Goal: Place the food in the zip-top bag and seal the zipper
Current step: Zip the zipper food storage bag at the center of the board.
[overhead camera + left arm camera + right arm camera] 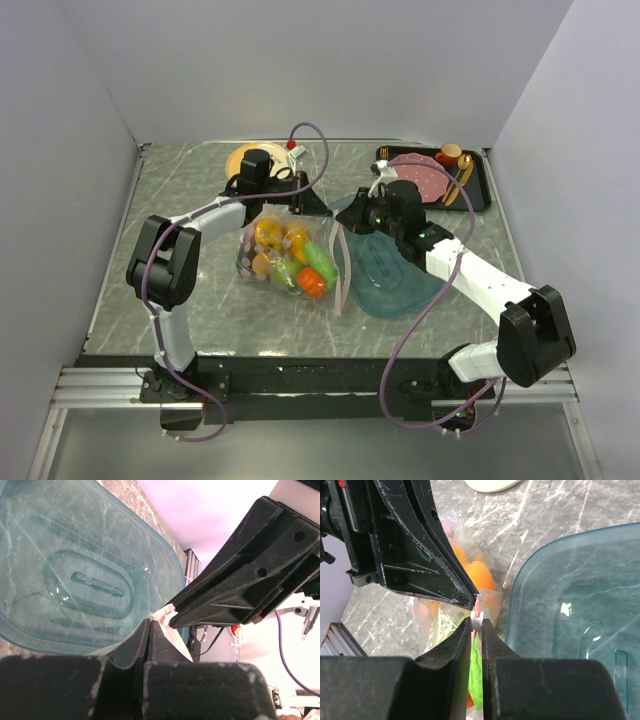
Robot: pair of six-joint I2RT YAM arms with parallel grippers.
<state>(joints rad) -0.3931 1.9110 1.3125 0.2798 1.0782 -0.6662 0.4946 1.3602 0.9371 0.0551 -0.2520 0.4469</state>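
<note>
The zip-top bag (262, 238) lies mid-table with the food (290, 260) inside: yellow, orange, green and red pieces. The pink zipper (342, 268) runs along its right edge. My left gripper (318, 207) is shut on the zipper's far end, seen in the left wrist view (148, 628) with the pink strip (164, 614) poking out. My right gripper (347, 216) sits right beside it, shut on the white slider of the zipper (476, 622). In the right wrist view the food (480, 575) shows through the bag below the jaws.
A teal oval tray (400, 285) lies just right of the bag, under my right arm, and fills the left wrist view (30, 555). A black tray (484, 195) with a pink plate (425, 178) stands back right. A tan plate (240, 158) is back centre.
</note>
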